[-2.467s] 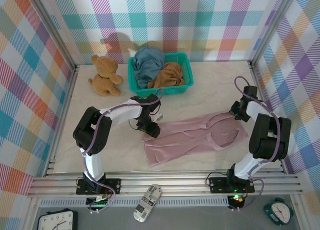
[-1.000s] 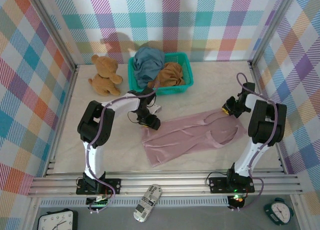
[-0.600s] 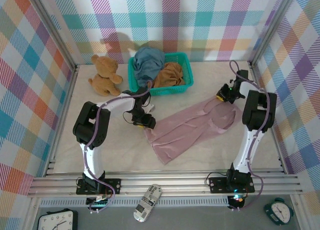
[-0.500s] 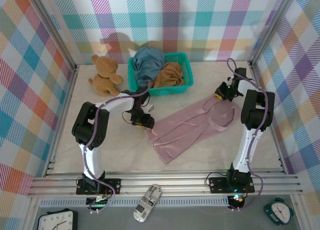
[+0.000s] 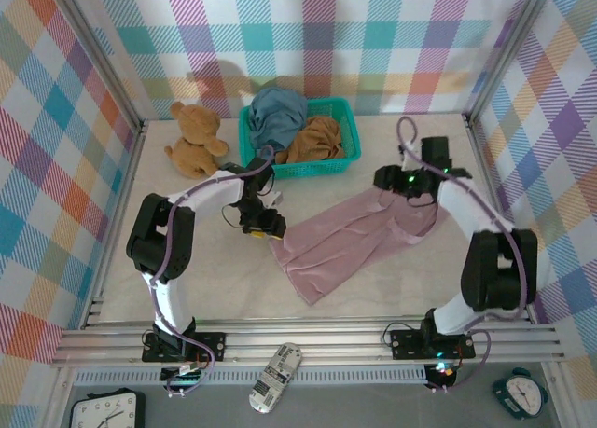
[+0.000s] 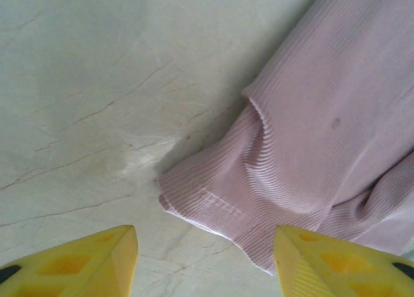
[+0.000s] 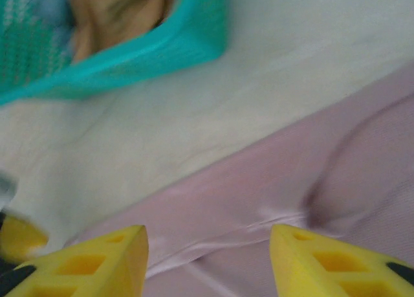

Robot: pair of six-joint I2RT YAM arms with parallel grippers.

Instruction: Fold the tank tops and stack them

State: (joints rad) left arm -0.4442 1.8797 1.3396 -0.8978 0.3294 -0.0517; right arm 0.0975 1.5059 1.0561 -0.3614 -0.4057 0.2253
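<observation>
Pink top [image 5: 359, 237] flat on surface [image 5: 187, 260] just in front of basket [image 5: 326, 165]; long axis slants near-left to far-right, strap end right of basket. Blue top [image 5: 275, 111], brown top [image 5: 315, 141] bundled inside. Left wrist view adds ribbed knit, stitched hem [image 6: 217, 205] beneath left gripper [image 6: 204, 231], wide open, empty. Right gripper [image 7: 207, 227] likewise open, empty, over pink cloth.

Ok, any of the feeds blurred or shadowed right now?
Right wrist: motion-blurred, the teal basket and pink tank top smeared. Left wrist: sharp, the top's ribbed hem crisp, a soft shadow along its edge. Top external: sharp, evenly lit, no glare.
</observation>
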